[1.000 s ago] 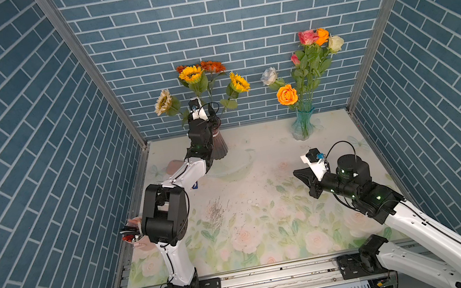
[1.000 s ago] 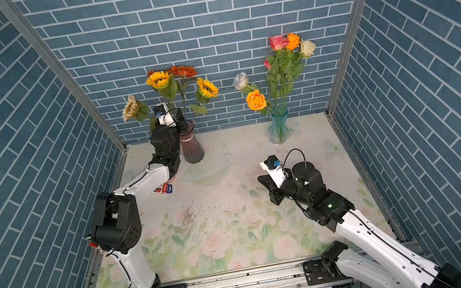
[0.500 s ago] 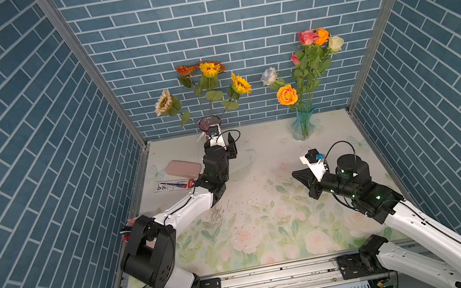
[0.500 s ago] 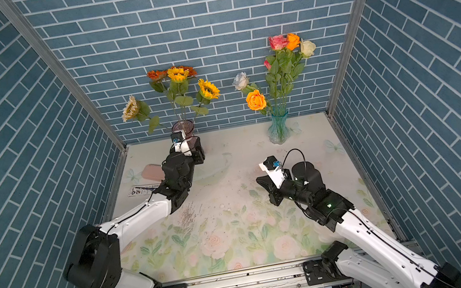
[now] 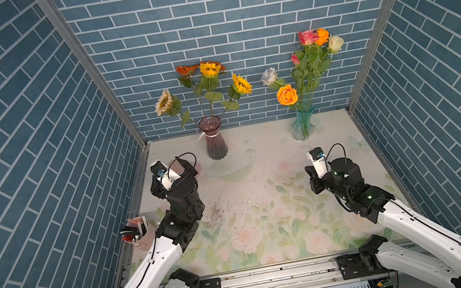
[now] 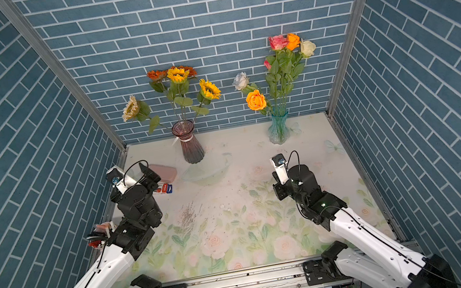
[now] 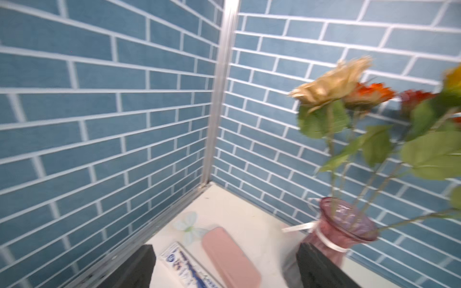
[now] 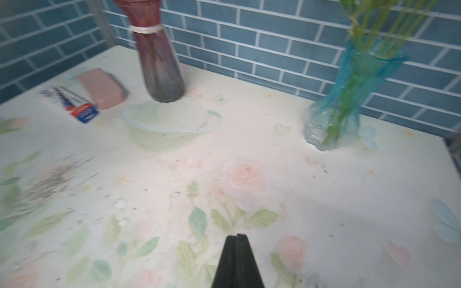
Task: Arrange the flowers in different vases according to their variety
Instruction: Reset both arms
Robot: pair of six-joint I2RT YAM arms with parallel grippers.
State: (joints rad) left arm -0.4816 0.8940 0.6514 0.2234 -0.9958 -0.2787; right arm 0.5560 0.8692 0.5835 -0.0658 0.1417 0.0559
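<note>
Left gripper [image 7: 224, 249] fingers stand wide apart and empty, right gripper [image 8: 235, 239] fingers are pressed together on nothing; at upper centre in both top views, sunflowers [image 5: 209, 69] sit in the purple vase [image 5: 216, 144], roses [image 5: 287, 94] in the blue vase [image 5: 302, 128].

a ribbed plum-purple vase [image 5: 215, 141], its narrow neck tied in white, stands upright far back, left of centre, holding the sunflower-like stems: a cream head [image 5: 163, 102] leaning out to the left, an orange head [image 5: 186, 69] and a yellow head [image 5: 209, 69] highest, a second yellow head [image 5: 242, 83] leaning right. well apart to its right, equally far back, an upright aqua-blue vase [image 5: 302, 125] with a wavy flared rim holds the roses: a pale blue rose [image 5: 269, 75] and an orange rose [image 5: 287, 94] low on the left, a pink bud [image 5: 295, 59] mid-height, and a pink rose [image 5: 308, 37], a second orange rose [image 5: 322, 36] and a white rose [image 5: 335, 43] clustered on top.
</note>
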